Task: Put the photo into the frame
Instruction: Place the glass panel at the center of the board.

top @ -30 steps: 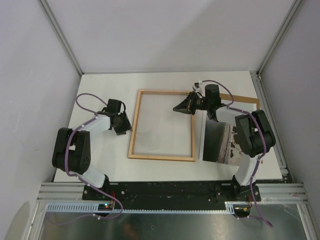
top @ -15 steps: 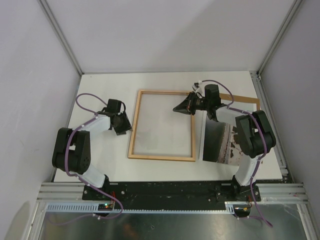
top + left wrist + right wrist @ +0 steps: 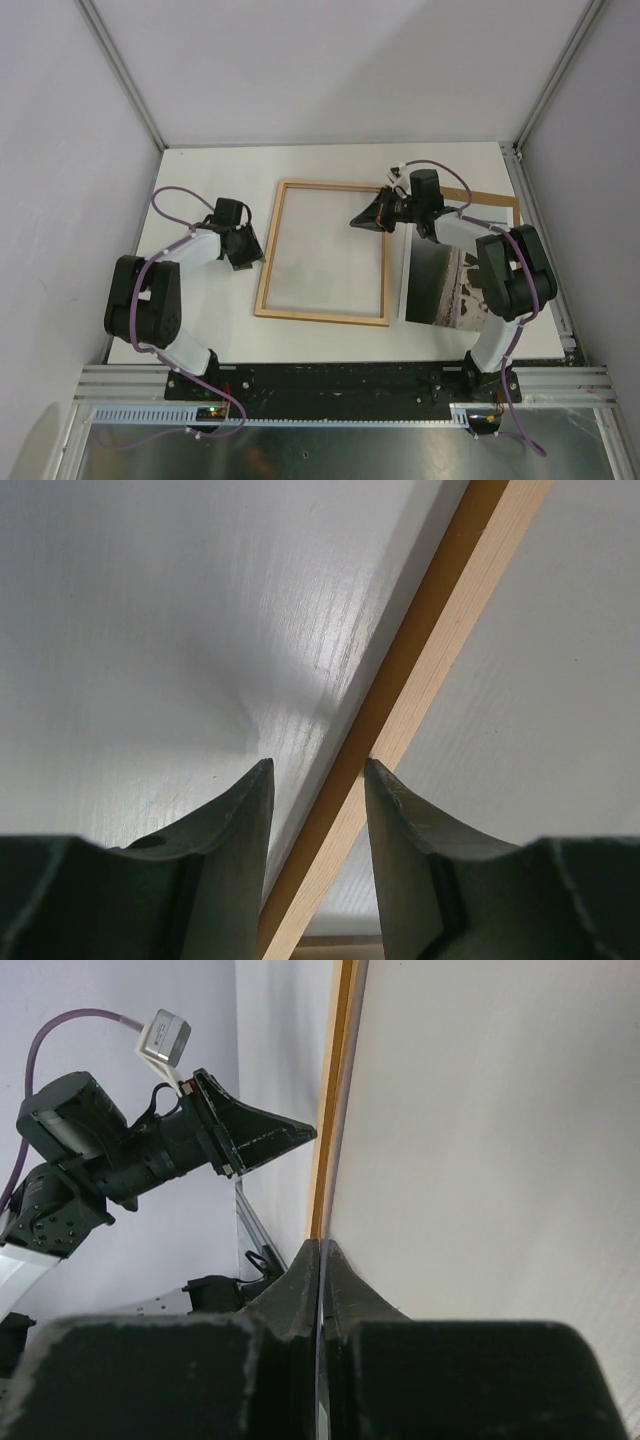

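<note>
The frame point(image 3: 324, 316) lies flat mid-table, light wood face up. The photo point(image 3: 440, 285), dark water and pale land, sits to its right. My right gripper point(image 3: 427, 232) is shut above the frame. In the right wrist view its jaws point(image 3: 322, 1245) are pressed together with a thin sheet edge between them. My left gripper point(image 3: 248, 252) is open at the frame's left rail. In the left wrist view the rail point(image 3: 440, 620) runs diagonally between the parted fingers point(image 3: 316, 770).
A brown backing board point(image 3: 495, 203) lies at the back right, partly under the right arm. White walls and aluminium posts point(image 3: 130, 85) close in the table on three sides. The arm bases stand at the near edge.
The right arm has shifted slightly to the right, its gripper still shut. The left arm and the frame have not moved.
</note>
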